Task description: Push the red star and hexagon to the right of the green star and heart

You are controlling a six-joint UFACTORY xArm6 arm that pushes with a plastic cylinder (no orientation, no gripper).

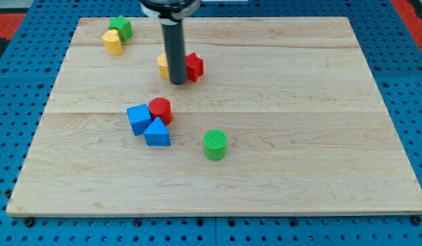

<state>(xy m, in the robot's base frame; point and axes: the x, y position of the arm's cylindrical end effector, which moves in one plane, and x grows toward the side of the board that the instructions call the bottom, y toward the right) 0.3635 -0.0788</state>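
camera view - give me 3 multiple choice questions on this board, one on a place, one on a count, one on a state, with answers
1. Where is the green star?
A. near the view's top left corner of the board
B. at the view's bottom right
C. touching the green cylinder

2. How many blue blocks show?
A. one
B. two
C. four

3. How does my tip stand?
A. far from every block, at the view's right edge
B. resting on the blue blocks
C. between a yellow block and a red block, close against both

Answers:
1 A: the green star sits up in that corner beside the yellow heart.
2 B: a blue cube and a blue triangle lie together by the red cylinder.
3 C: the rod comes down with yellow on its left and red on its right.
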